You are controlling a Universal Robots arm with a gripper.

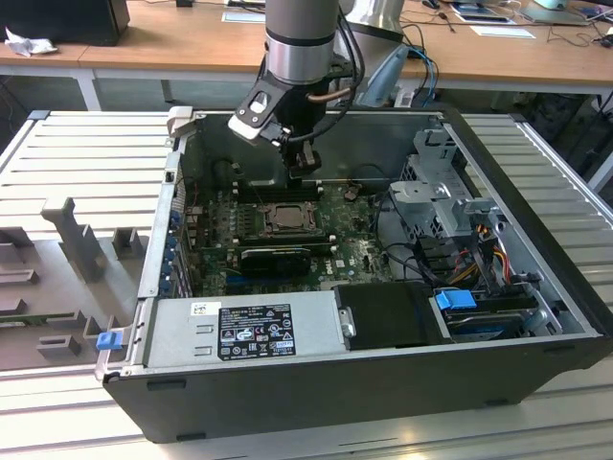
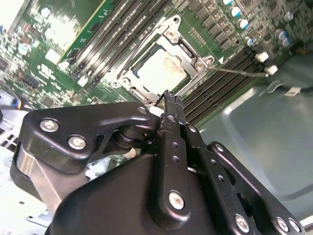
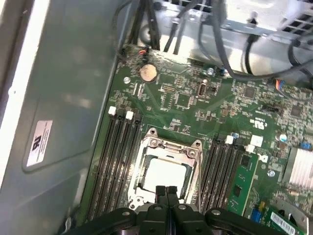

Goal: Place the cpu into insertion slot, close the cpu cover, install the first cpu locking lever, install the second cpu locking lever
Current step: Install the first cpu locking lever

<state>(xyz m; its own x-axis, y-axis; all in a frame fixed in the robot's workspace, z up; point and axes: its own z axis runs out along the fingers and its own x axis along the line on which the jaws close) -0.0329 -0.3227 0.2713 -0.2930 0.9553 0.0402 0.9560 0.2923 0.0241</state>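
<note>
Ribbed metal desk (image 1: 86, 144) carries an open computer case (image 1: 383, 383). Inside it the claw (image 1: 302, 165) hangs above the green board (image 3: 186, 103), fingers pressed together, gripping nothing. The silvery chip (image 3: 164, 174) lies in its socket (image 3: 141, 176), the metal cover (image 3: 168, 146) flat around it. A thin lever (image 2: 239, 72) juts sideways over the memory slots (image 3: 120, 156).

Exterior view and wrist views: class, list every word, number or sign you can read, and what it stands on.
Black label on the power supply: too small to read.
White sticker on the case wall: blurred, unreadable.
White marks on the motherboard: too small to read.
Nothing can be quoted.
</note>
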